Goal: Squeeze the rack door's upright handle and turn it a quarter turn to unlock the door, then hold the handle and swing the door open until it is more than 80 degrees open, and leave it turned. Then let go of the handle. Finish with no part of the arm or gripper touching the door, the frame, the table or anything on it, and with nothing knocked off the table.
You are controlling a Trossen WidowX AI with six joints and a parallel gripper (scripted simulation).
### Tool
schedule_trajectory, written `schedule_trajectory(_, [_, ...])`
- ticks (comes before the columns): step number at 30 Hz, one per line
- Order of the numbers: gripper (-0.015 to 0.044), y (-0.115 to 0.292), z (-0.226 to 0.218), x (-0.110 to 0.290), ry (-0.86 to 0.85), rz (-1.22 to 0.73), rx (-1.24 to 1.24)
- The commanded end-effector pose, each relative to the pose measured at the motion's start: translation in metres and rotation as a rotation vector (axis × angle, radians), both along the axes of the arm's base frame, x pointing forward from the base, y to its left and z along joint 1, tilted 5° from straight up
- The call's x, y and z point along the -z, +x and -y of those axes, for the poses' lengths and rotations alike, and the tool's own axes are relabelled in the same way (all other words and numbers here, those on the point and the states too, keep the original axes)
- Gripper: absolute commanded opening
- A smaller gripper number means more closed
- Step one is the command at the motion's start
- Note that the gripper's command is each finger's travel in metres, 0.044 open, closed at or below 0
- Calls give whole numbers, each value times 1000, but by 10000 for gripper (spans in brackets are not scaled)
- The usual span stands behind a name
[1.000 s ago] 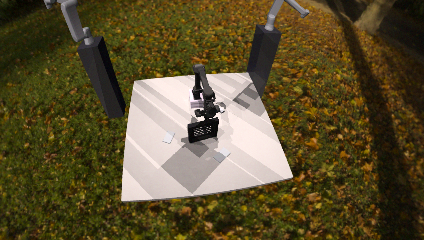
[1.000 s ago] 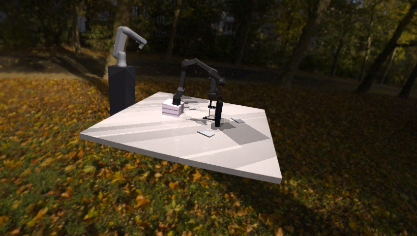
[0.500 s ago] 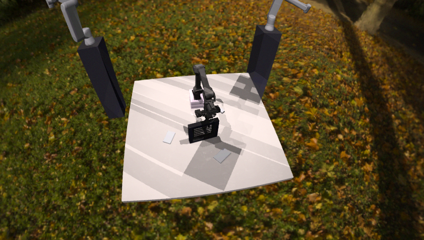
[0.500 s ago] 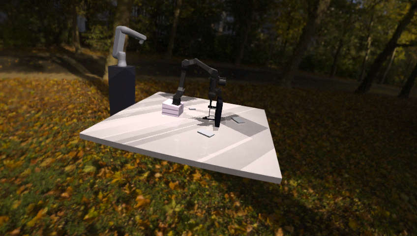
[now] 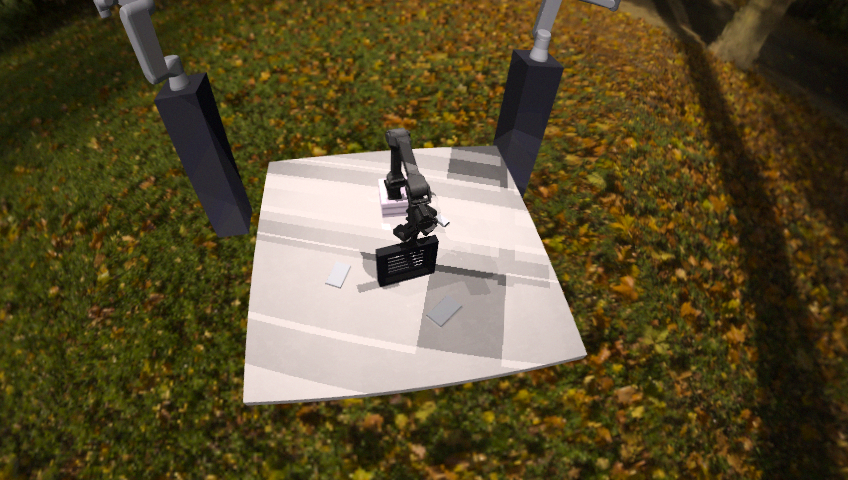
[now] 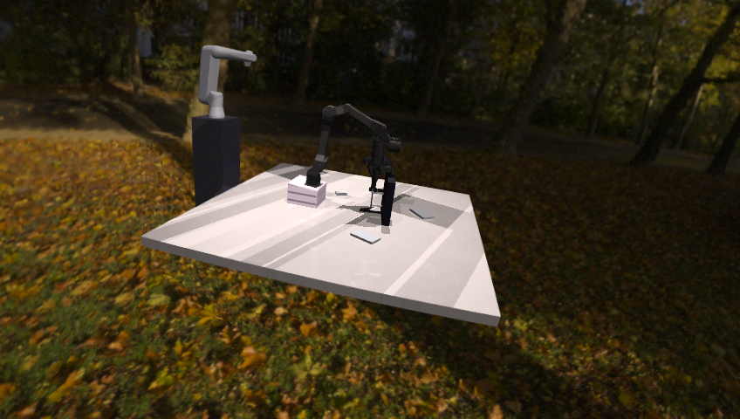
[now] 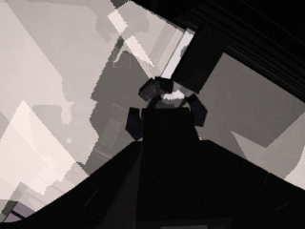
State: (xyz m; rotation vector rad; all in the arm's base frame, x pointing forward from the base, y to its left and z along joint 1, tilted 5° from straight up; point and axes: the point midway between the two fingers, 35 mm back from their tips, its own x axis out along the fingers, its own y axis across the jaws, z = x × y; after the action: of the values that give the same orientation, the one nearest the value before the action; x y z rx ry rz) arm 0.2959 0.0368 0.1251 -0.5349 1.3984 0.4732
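Observation:
The black rack [image 5: 406,251] [image 6: 388,199] stands upright on the table [image 5: 309,339] [image 6: 311,264]. Its slatted side faces the top view, which hides the handle side. The door looks flush with the frame, but its exact angle is hard to tell. The dark upright handle [image 6: 366,209] [image 7: 165,157] stands out from the rack towards the arm's base. My gripper [image 6: 373,188] [image 7: 171,151] points down from above and is shut on the handle. In the wrist view the rack's edge runs diagonally across the upper right, at a slant to the handle and fingers.
Thin pale slabs lie on the table: one [image 5: 339,274] [image 6: 365,236] to one side of the rack, one [image 5: 444,310] [image 6: 421,213] beyond it, and one [image 5: 443,220] [image 6: 340,193] near the arm. The arm stands on a pale pink box [image 5: 393,206] [image 6: 306,195]. Pedestals with grey arms stand outside the table.

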Motion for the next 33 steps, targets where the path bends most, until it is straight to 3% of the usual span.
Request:
schedule_trajectory(1, [13, -1, 1, 2, -28, -5, -209])
schedule_trajectory(25, [13, -1, 1, 2, -162, -9, -1376])
schedule_trajectory(33, [13, -1, 1, 2, -166, -9, -1408])
